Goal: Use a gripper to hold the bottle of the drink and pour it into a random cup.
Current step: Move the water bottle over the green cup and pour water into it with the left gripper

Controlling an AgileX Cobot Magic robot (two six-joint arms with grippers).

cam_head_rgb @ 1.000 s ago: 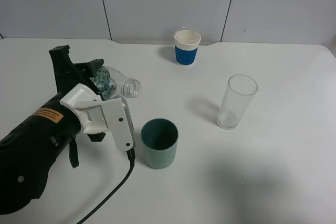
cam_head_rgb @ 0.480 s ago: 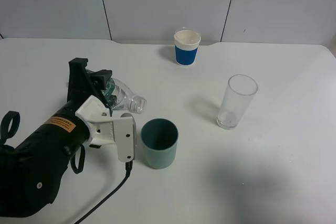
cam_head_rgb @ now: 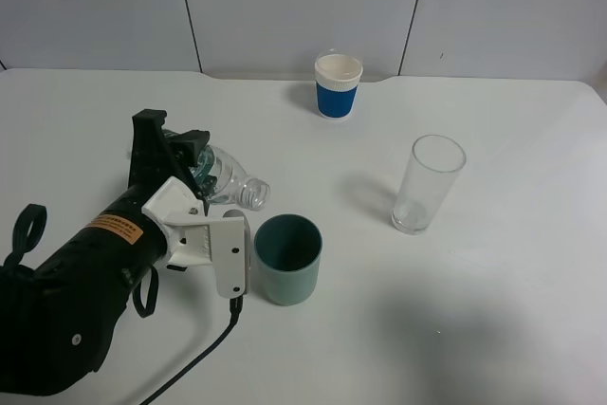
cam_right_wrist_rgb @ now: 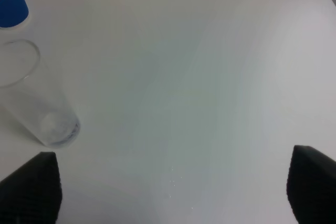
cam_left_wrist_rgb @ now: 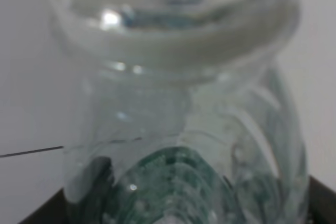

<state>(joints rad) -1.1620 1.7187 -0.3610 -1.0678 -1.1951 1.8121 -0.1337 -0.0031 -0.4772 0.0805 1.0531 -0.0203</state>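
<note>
The clear bottle of the drink (cam_head_rgb: 230,184) has no cap and lies tilted nearly on its side, held above the table by my left gripper (cam_head_rgb: 175,152), which is shut on it. Its open mouth points toward the teal cup (cam_head_rgb: 287,258) and hangs just up and left of the cup's rim. In the left wrist view the bottle (cam_left_wrist_rgb: 178,129) fills the frame, neck and mouth toward the top. My right gripper (cam_right_wrist_rgb: 170,190) is open over bare table, showing only two dark fingertips (cam_right_wrist_rgb: 31,184) far apart. It is out of the exterior view.
A tall clear glass (cam_head_rgb: 427,185) (cam_right_wrist_rgb: 37,98) stands to the right of the cup. A blue-and-white paper cup (cam_head_rgb: 338,85) (cam_right_wrist_rgb: 10,1) stands near the back wall. A black cable (cam_head_rgb: 194,358) trails from the left arm toward the table's front edge.
My left arm has carried the bottle right and toward the front, bringing its mouth closer to the teal cup's rim. The cups and glass have not moved.
</note>
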